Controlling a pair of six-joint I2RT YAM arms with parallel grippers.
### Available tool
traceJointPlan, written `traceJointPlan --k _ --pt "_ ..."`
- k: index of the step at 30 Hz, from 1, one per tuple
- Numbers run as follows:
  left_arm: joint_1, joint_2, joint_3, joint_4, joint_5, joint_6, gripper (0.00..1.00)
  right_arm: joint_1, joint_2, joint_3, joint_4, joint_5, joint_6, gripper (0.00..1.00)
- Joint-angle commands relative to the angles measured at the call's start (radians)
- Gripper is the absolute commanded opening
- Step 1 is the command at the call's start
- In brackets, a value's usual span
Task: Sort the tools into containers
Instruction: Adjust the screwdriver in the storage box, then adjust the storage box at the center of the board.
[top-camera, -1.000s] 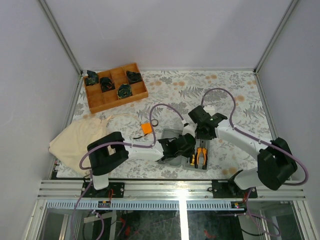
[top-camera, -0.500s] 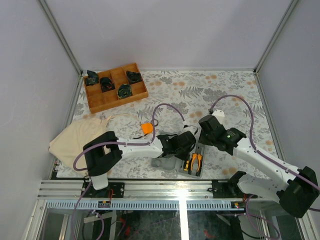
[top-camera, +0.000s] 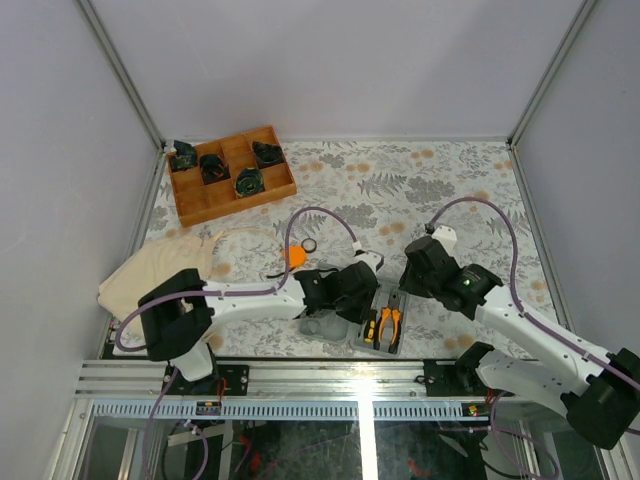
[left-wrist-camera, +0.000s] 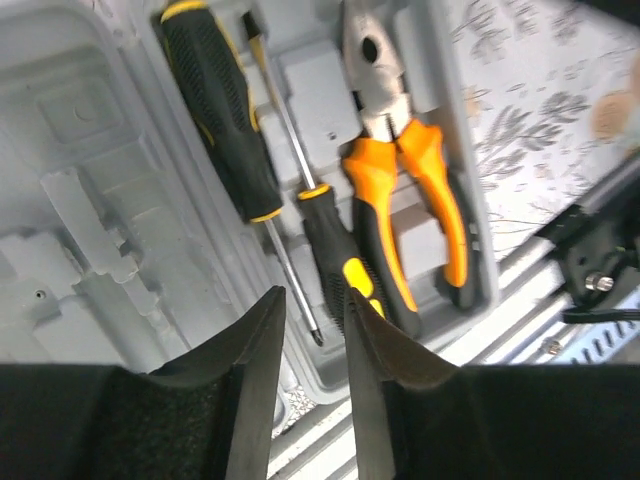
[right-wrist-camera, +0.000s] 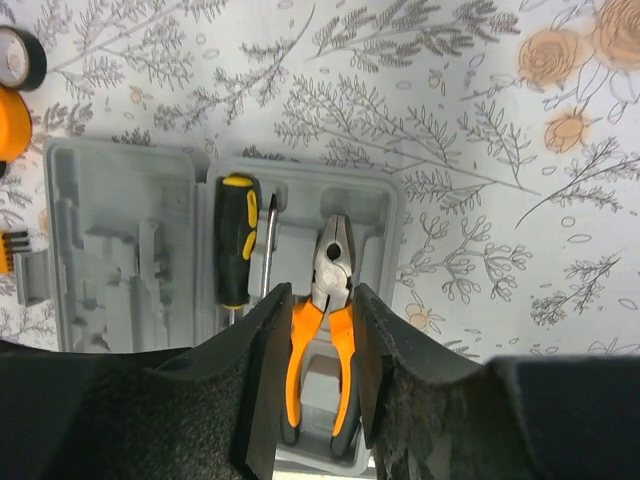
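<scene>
Left wrist view: the left gripper (left-wrist-camera: 313, 310) hangs with its jaws a narrow slit apart and nothing between them, above the grey case (left-wrist-camera: 70, 200). In one half of the case a big screwdriver (left-wrist-camera: 215, 110), a small screwdriver (left-wrist-camera: 335, 240) and orange-handled pliers (left-wrist-camera: 410, 170) lie side by side. The right gripper (right-wrist-camera: 320, 300), also parted and empty, hovers over the pliers, while the orange tape measure (top-camera: 293, 256) and black ring (top-camera: 310, 245) sit on the table just beyond the case.

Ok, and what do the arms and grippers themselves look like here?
Both the left arm and right arm have white links, bulky black joint housings and a looping purple cable each. A green light shows on the right arm. The gripper fingers are black, tapered and rough-textured.
</scene>
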Motion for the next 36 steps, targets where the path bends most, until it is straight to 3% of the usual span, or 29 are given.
traceJointPlan --k 1,9,18,28,36 --pt "0.008 -0.089 0.021 0.068 0.016 0.028 0.31 0.005 -0.028 -0.053 -0.012 -0.092 0.033 0.39" --pt "0.089 -0.204 -0.044 0.016 -0.024 0.03 0.34 0.005 0.004 -0.111 -0.078 -0.039 0.067 0.4" --pt "0.188 -0.288 -0.228 0.003 -0.029 0.034 0.33 -0.022 0.148 -0.138 0.079 -0.105 0.011 0.39" --pt "0.199 -0.289 -0.319 0.029 -0.032 0.026 0.33 -0.158 0.273 -0.11 0.127 -0.138 -0.144 0.2" --pt "0.167 -0.275 -0.342 0.057 -0.003 -0.011 0.31 -0.204 0.432 0.006 0.197 -0.165 -0.322 0.19"
